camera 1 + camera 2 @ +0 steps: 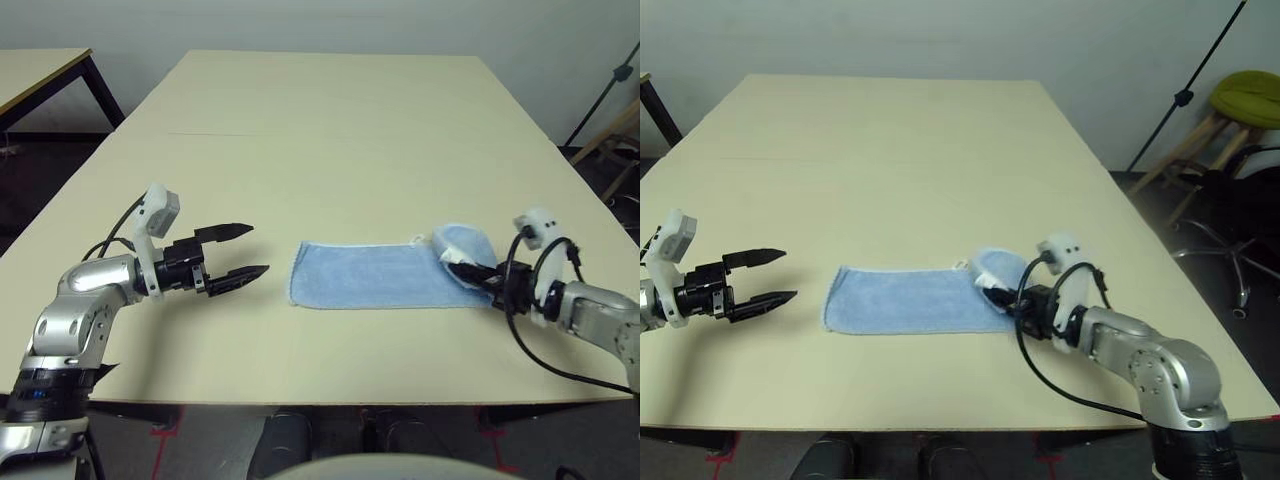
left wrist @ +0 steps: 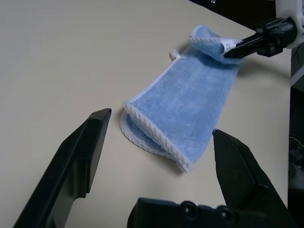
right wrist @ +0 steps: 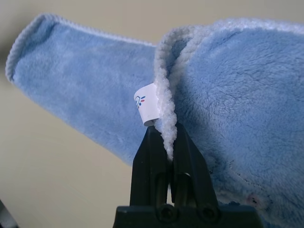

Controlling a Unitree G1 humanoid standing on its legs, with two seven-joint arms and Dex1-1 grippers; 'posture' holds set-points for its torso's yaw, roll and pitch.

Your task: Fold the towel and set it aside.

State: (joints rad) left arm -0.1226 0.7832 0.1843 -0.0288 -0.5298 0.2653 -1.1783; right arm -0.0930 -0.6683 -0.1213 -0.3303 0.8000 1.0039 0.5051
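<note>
From the head views, the towel (image 1: 375, 275) lies on the counter (image 1: 330, 130) as a long strip, seemingly folded once already. The left wrist view shows the left tool (image 2: 156, 152) wide open and empty. In the right wrist view, the right tool (image 3: 166, 142) pinches the towel's edge; setting aside remains.

A plain office or lab room set up for robot work. A large, pale wooden table (image 1: 330, 120) on dark legs stands against a bare light wall (image 1: 940, 35), with a second table (image 1: 45, 70) of the same kind beside it. To one side are a black tripod stand (image 1: 1185, 95), a wooden stool with a green cushion (image 1: 1243, 98) and a swivel office chair (image 1: 1230, 215). Red tape marks (image 1: 160, 428) sit on the dark floor.
</note>
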